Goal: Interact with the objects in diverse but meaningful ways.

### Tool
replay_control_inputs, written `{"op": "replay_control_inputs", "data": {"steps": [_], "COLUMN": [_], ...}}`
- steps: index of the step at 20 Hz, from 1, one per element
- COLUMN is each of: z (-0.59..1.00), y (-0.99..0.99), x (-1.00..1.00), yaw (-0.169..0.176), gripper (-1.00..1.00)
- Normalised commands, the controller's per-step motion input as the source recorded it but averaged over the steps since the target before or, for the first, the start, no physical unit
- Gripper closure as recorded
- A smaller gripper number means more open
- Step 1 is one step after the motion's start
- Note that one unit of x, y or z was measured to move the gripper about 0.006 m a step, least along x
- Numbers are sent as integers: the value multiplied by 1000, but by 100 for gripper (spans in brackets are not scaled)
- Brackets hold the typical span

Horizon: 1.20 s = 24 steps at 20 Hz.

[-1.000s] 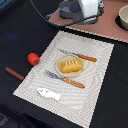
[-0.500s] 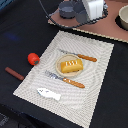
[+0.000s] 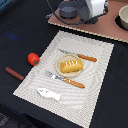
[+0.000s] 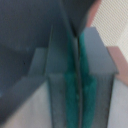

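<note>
- Bread loaf [image 3: 71, 65] sits on a small plate [image 3: 60, 61] mid-placemat [image 3: 97, 85]; loaf yellow-orange with white slashes.
- Knife [image 3: 78, 55] lies just beyond the plate, fork [image 3: 65, 79] just in front of it, both with orange handles, both on the placemat.
- Flat white fish [image 3: 49, 93] near the placemat's front corner, apart from the fork.
- Red tomato [image 3: 33, 58] off the placemat on the exterior view's left, on the dark surface [image 3: 20, 30]; brown sausage [image 3: 14, 73] further left, well apart from the loaf.
- Blue-grey pot [image 3: 68, 10] at the far edge on a brownish board [image 3: 107, 31], right next to my arm's white head [image 3: 95, 7].
- Fingers [image 4: 78, 85]: in the wrist view the two teal pads meet with only a thin seam, so I read them as closed on the pot's thin rim; not separately visible from the exterior view.
- Risks, my judgement: arm holds the pot by its rim, so a swing out could drag it along.
- Closed fingers must open before any other grasp, or they'd shove the loaf off the plate.
- Tomato is round, likely rolls if nudged.
</note>
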Motion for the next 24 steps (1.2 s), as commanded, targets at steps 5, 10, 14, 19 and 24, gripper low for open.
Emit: {"op": "replay_control_inputs", "data": {"steps": [5,10,14,19,24], "z": [135,141,70,45,7], "y": [199,195,431,490,437], "x": [502,568,427,330,326], "yaw": [-17,-23,0,0,0], "gripper": [100,100,100,100,100]}}
